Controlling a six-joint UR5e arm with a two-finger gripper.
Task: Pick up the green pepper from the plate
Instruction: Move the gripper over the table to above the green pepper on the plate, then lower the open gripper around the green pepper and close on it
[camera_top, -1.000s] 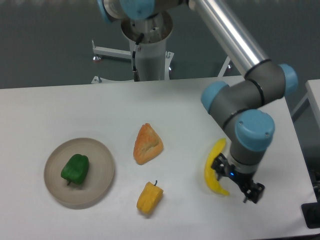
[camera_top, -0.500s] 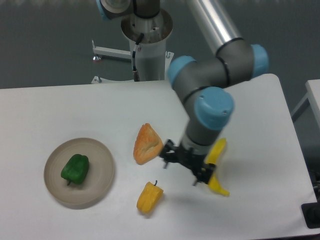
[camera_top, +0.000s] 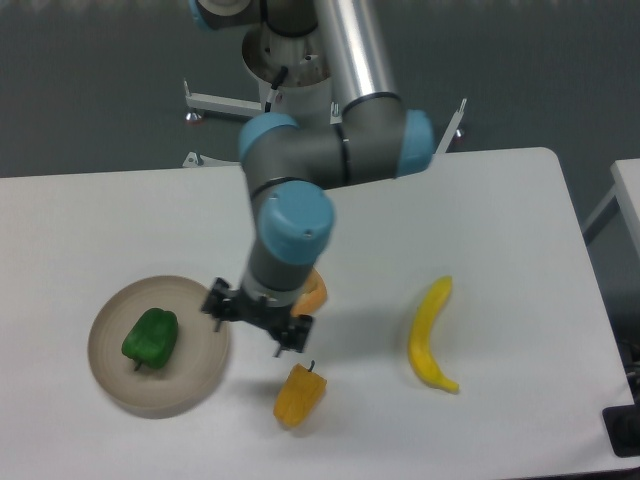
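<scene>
While my arm has swept across from the banana side over the last second, the pepper (camera_top: 151, 337) lies untouched on the plate (camera_top: 200, 300), just left of the jaws (camera_top: 257, 322), which hang spread and empty at the plate's right rim. That puts me nearly over the target; a short shift left and a descent should do it. Under and right of the jaws sit the yellow pepper (camera_top: 299, 394), then the banana (camera_top: 430, 333), well apart. I can read no writing anywhere.
</scene>
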